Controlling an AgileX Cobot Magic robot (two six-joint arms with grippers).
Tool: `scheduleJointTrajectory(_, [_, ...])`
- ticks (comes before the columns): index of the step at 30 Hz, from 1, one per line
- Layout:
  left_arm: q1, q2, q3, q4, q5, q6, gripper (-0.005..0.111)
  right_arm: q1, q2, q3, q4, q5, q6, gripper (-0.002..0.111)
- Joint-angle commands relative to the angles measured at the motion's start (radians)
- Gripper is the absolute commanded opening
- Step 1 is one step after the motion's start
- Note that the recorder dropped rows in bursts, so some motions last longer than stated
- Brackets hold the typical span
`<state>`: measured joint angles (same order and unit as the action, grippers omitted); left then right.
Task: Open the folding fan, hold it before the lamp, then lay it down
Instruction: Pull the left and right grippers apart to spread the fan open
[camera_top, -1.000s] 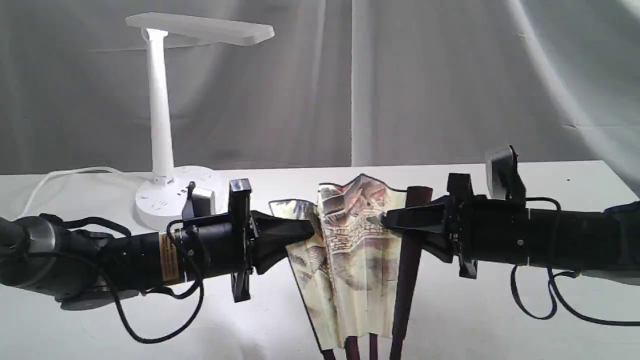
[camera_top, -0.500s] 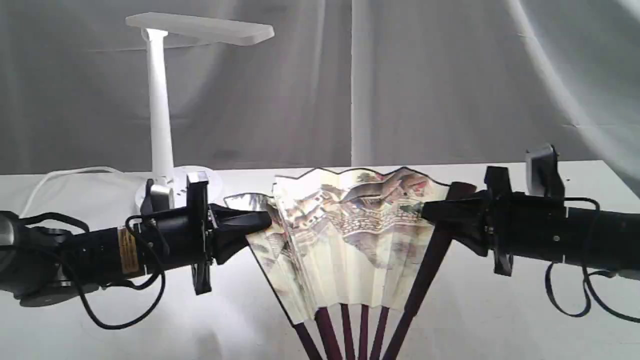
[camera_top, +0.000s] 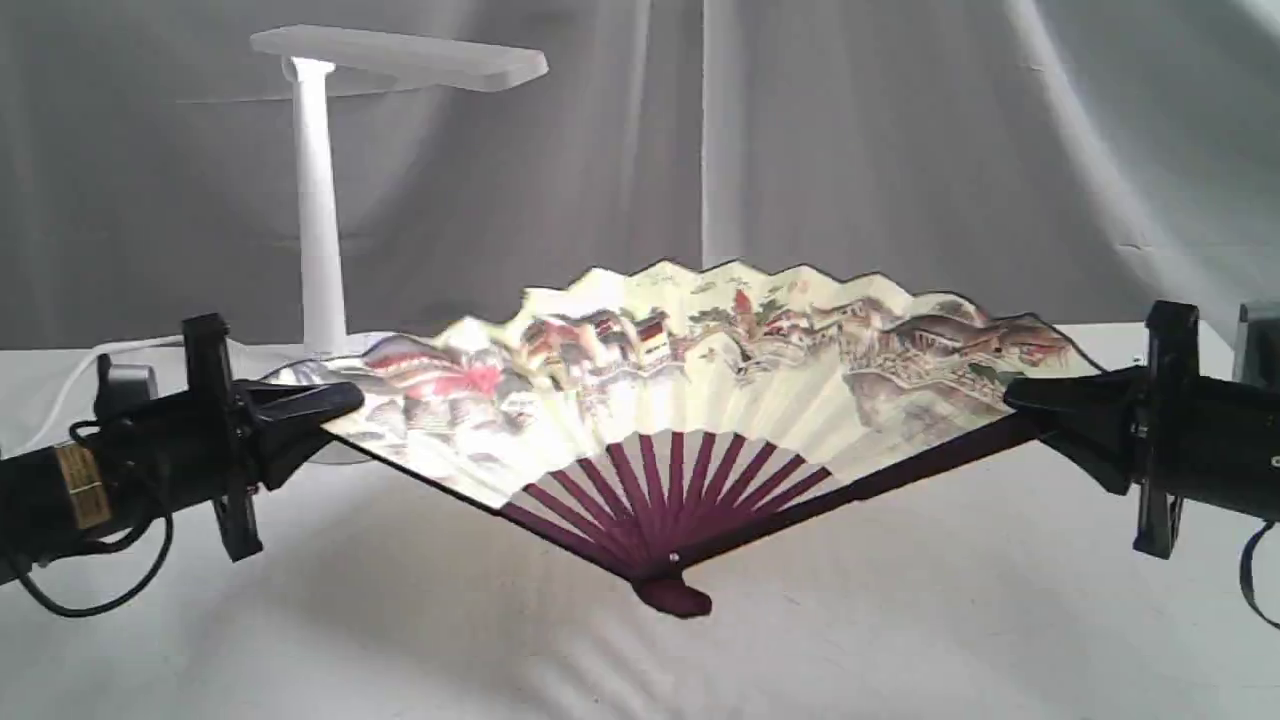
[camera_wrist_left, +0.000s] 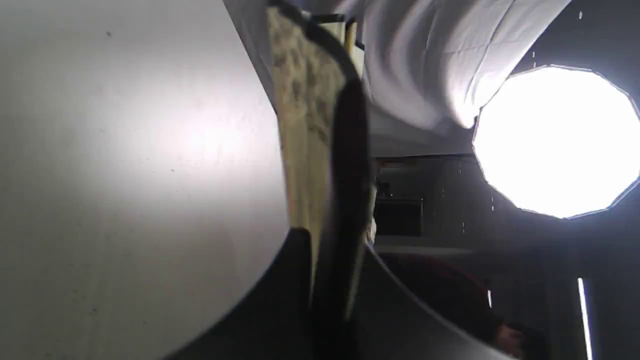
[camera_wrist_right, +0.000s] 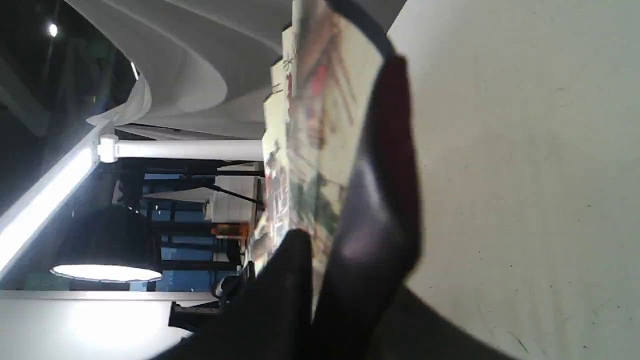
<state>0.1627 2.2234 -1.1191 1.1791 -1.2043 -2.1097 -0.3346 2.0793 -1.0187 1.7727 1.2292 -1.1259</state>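
The folding fan (camera_top: 700, 400), bunched before, is now mostly open between left pincer (camera_top: 348, 398) and right pincer (camera_top: 1016, 392), each pinching an end rib; they are still spreading it.

open folding fan (camera_top: 740, 390), lamp (camera_top: 321, 220) behind

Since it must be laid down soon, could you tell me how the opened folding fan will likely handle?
The folding fan is probably light and floppy: pleated paper stretched between left gripper and right gripper. The thin paper likely tears easily. Its ribs share one pivot, so it may close if released.
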Motion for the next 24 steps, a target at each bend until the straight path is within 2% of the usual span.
scheduleJointTrajectory(1, [0.062, -0.013, 0.002, -0.005, -0.017, -0.029, 0.0, -0.027, -0.005, 0.005, -0.028, -0.008, -0.008, 0.0])
scheduleJointTrajectory(6, [0.133, -0.013, 0.01, 0.061, -0.017, -0.029, 0.0, -0.041, -0.005, 0.004, -0.028, -0.008, -0.008, 0.0])
scheduleJointTrajectory(15, [0.232, -0.052, 0.119, 0.051, -0.017, -0.029, 0.0, -0.074, -0.005, 0.004, -0.028, -0.008, -0.002, 0.0])
scheduleJointTrajectory(21, [0.231, -0.105, 0.134, 0.066, -0.017, -0.027, 0.0, -0.072, -0.005, 0.004, -0.028, -0.008, 0.005, 0.0])
scheduleJointTrajectory(24, [0.228, -0.144, 0.156, 0.027, -0.017, -0.029, 0.0, -0.072, -0.012, 0.004, -0.028, -0.008, 0.076, 0.0])
